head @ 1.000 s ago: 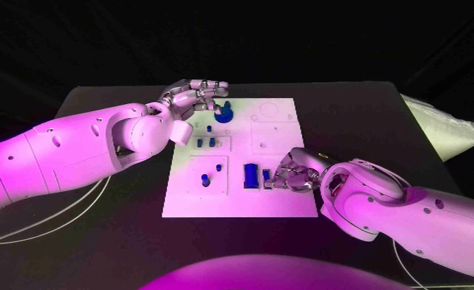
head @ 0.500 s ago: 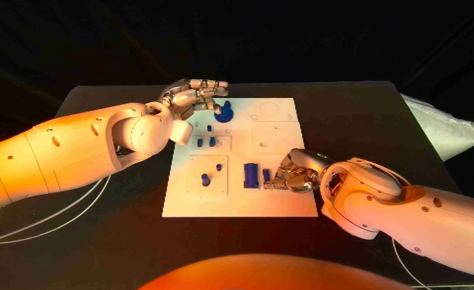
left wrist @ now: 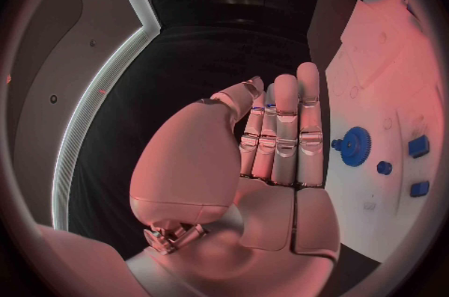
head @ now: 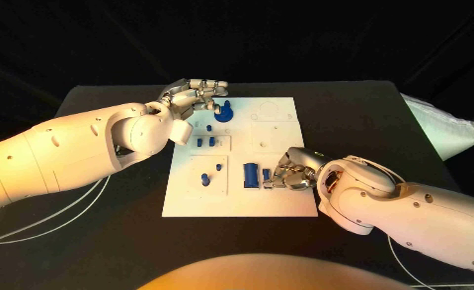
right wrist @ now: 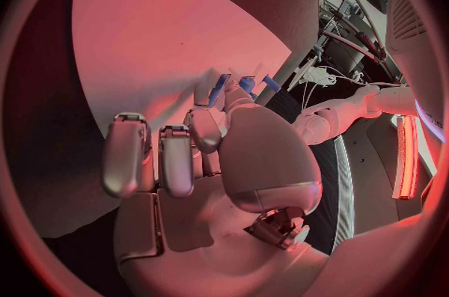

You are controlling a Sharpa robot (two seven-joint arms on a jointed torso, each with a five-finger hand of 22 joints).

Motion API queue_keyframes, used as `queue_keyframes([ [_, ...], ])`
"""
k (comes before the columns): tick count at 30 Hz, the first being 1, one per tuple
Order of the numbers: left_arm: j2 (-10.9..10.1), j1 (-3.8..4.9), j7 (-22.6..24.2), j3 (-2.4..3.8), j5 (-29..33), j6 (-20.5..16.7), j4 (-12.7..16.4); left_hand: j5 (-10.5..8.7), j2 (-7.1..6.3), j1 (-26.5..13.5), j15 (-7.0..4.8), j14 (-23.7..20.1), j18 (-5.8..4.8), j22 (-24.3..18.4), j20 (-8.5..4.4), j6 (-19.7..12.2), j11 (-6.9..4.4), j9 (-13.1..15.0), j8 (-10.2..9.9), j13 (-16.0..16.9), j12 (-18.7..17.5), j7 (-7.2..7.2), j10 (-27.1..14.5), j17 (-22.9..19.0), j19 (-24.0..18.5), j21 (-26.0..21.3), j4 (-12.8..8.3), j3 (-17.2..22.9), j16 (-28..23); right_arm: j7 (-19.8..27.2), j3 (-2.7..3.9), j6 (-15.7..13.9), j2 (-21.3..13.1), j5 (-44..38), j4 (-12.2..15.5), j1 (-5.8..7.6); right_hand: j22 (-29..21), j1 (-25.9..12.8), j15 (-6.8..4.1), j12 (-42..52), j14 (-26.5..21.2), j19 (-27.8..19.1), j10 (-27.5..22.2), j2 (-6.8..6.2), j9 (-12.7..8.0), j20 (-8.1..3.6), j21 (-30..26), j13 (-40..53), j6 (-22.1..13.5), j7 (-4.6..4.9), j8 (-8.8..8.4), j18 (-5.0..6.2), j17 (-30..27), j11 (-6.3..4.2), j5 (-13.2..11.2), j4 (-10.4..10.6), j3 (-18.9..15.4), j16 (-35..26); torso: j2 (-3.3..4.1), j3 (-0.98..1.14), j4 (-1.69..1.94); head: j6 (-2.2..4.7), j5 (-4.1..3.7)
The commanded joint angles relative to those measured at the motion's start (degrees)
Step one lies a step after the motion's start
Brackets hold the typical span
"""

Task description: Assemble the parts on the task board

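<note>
The white task board point(head: 281, 201) lies in the middle of the black table. My left hand point(head: 194, 94) hovers at the board's far left corner, beside a blue gear point(head: 223, 113). In the left wrist view that hand point(left wrist: 280, 136) has straight fingers held together and holds nothing, with the gear point(left wrist: 355, 146) just past them. My right hand point(head: 295, 170) hovers over the board's near right part with curled fingers. Its thumb and a fingertip are closed beside a small upright blue part point(head: 266, 177), which shows at the fingertips point(right wrist: 221, 86) in the right wrist view. A larger blue block point(head: 251, 175) stands next to it.
Small blue pegs point(head: 205, 142) stand in a recess left of the board's middle, and another blue part point(head: 205, 179) sits in the near left recess. Round white recesses point(head: 268, 108) lie at the far right of the board. A pale bundle point(head: 435, 122) lies off the table's right edge.
My right hand has stayed beside the small upright blue part. My left hand and the parts have not moved.
</note>
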Motion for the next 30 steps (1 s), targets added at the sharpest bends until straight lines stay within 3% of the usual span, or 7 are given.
queue_keyframes([
  [1,0.08,-0.03,0.23,0.03,-0.25,1.13,0.05,0.29,0.37,-0.24,0.02,-0.3,0.61,0.06,0.11,-0.35,0.08,-0.04,0.23,-0.1,0.34,0.14,-0.53,-0.15,0.34,-0.2,-0.37,0.08,0.11,0.5,-0.04,0.47,0.19,-0.39,-0.52,-0.07,0.1,0.42,-0.17,0.16,4.13,0.54,0.4,0.31,-0.09,0.03,0.15,0.11,0.18,0.34,-0.21,-0.77,3.43,0.15,-1.1,-0.32,-0.56,0.1,-0.03,0.02,-0.02,-0.06,0.13],
  [12,-0.04,-0.07,0.22,0.02,-0.38,1.1,0.02,0.29,0.38,-0.24,0.02,-0.31,0.62,0.06,0.11,-0.36,0.08,-0.04,0.24,-0.1,0.37,0.14,-0.55,-0.17,0.34,-0.2,-0.39,0.09,0.11,3.99,0.08,-2.84,-1.06,1.43,0.53,-0.06,-0.51,0.85,-0.11,-1.04,4.03,0.29,-0.13,0.34,-0.06,0.02,-0.19,-0.62,-0.21,0.51,-0.4,-0.66,2.99,0.26,-2.01,-0.72,-1.5,-0.19,-0.07,0.0,-0.04,0.02,0.19],
  [16,-0.11,-0.09,0.29,0.02,-0.39,1.04,-0.01,0.29,0.38,-0.24,0.02,-0.31,0.62,0.06,0.11,-0.36,0.08,-0.04,0.24,-0.1,0.37,0.14,-0.55,-0.17,0.34,-0.2,-0.39,0.09,0.11,9.83,0.37,-4.24,-2.69,9.04,1.23,0.52,-3.18,1.36,0.55,-6.22,3.47,-0.91,-2.99,-0.86,-0.59,0.34,-1.82,-4.15,-3.16,1.6,-2.01,-0.21,0.86,1.15,-0.2,-1.3,-3.06,-1.69,-0.24,-0.1,-0.11,0.28,0.16],
  [22,0.03,-0.29,0.82,0.02,0.08,0.63,-0.32,0.17,0.24,-1.06,0.16,-0.55,0.57,-0.01,0.23,-0.53,0.17,-0.06,0.3,-0.18,0.55,0.16,-0.87,-0.4,0.16,-0.42,-0.08,-0.27,0.07,23.31,0.54,-4.77,-4.89,27.5,0.32,3.76,-11.58,3.51,1.75,-17.61,1.95,-4.29,-9.35,0.62,-1.22,1.48,-7.2,-12.39,-6.85,3.21,-4.13,1.26,-5.05,2.57,0.51,-2.59,-4.16,-6.29,-0.75,-0.19,-0.4,1.01,0.0],
  [24,0.18,-0.52,1.09,0.02,0.17,0.25,-0.52,0.13,0.09,-1.61,0.39,-1.72,0.57,-0.36,0.36,-0.75,0.19,-0.08,0.33,-0.27,0.69,0.21,-1.2,-0.95,-0.69,-1.15,0.13,-0.6,-0.81,27.38,0.56,-5.04,-4.99,33.08,-0.96,4.88,-17.86,5.36,2.05,-24.14,0.51,-6.8,-12.84,1.46,-1.3,1.78,-11.47,-17.32,-7.46,3.6,-4.53,2.32,-10.11,2.92,0.09,-3.79,-4.0,-10.49,-1.2,-0.29,-0.54,1.32,-0.1],
  [27,0.59,-0.99,1.77,0.02,0.4,-0.66,-1.13,-0.21,-0.27,-2.49,1.06,-4.94,0.47,-1.56,0.83,-1.3,0.5,-0.11,0.35,-0.51,0.81,0.48,-2.01,-2.45,-3.37,-3.44,0.54,-1.48,-3.37,33.38,0.57,-4.61,-4.36,42.53,-4.46,6.65,-37.32,9.46,2.8,-32.44,-6.77,-15.44,-17.56,2.73,-1.64,2.49,-26.23,-23.77,-8.97,4.51,-5.59,5.27,-30.84,3.75,-0.83,-6.26,-2.87,-29.32,-2.09,-0.52,-0.82,1.75,-0.04],
  [30,1.37,-1.45,2.7,0.02,1.19,-1.77,-2.28,-0.51,-0.09,-2.78,1.99,-9.42,0.2,-3.86,1.78,-1.76,1.2,-0.1,0.56,-0.94,0.82,0.71,-2.81,-5.16,-7.73,-7.37,0.86,-2.28,-8.19,38.23,0.58,-3.44,-3.09,50.43,-9.02,7.99,-42.21,11.7,4.16,-40.54,-10.91,-17.49,-19.52,3.78,-2.13,3.76,-34.07,-31.43,-10.02,5.77,-6.78,5.27,-40.57,5.11,-1.76,-7.57,-2.0,-42.71,-3.21,-0.79,-0.95,2.61,-0.14],
])
